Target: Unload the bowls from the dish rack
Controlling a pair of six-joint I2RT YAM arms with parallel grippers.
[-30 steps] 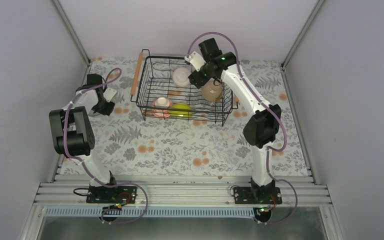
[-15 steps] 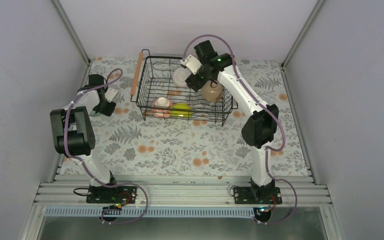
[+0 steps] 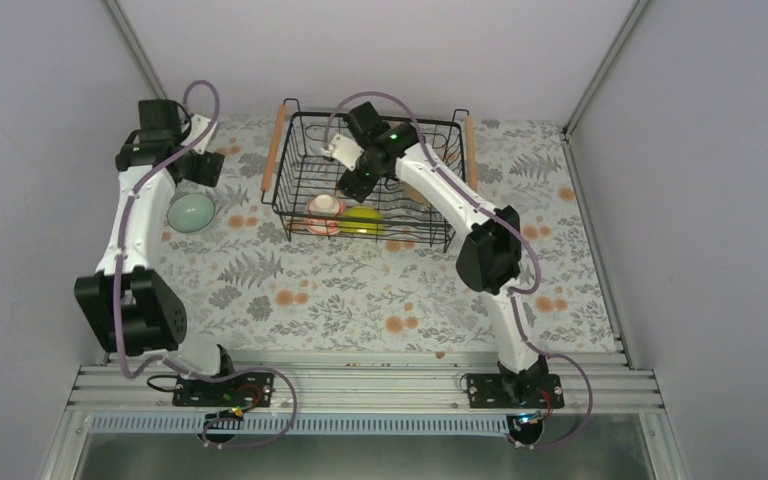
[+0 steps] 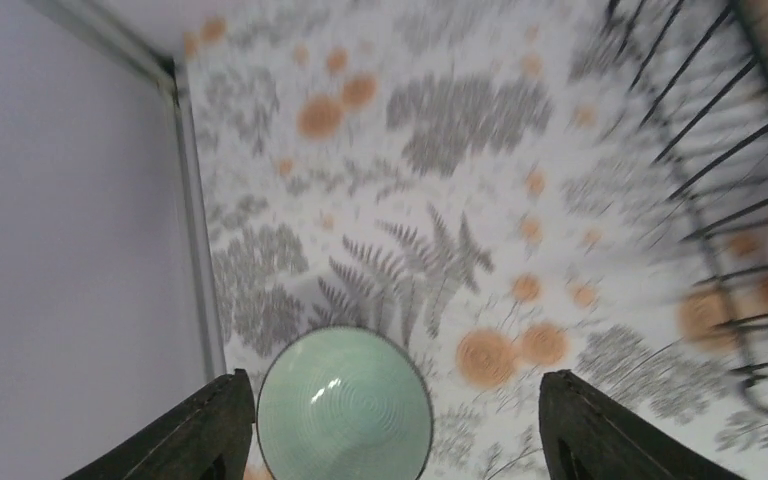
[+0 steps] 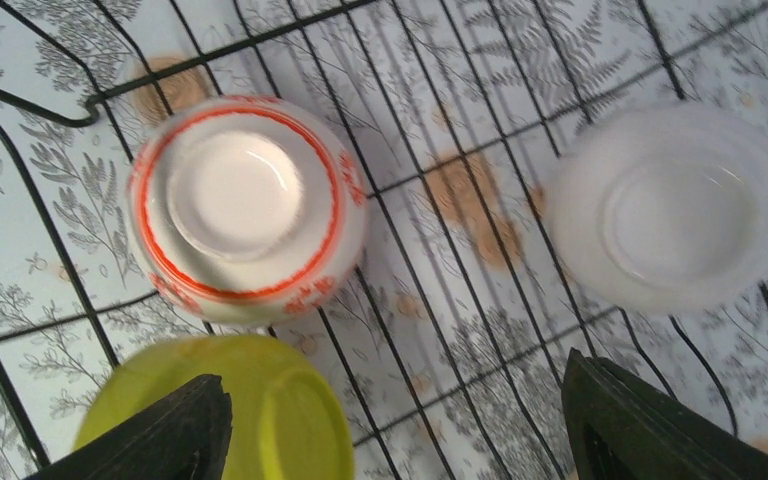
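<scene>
Your left gripper [image 4: 395, 390] is lifting off the mint bowl [image 4: 345, 415] on the table [image 3: 360, 300], open, empty. Your right gripper [image 5: 390, 375], open too, is hovering in the dish rack [image 3: 282, 205] over the upturned red-patterned bowl [image 5: 245, 205], likely slick, brittle: pinch its foot.

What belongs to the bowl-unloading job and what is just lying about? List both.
Job: dish rack, red-patterned bowl, yellow-green bowl, white bowl, mint bowl on the table.
Lying about: only the floral table cover.
</scene>
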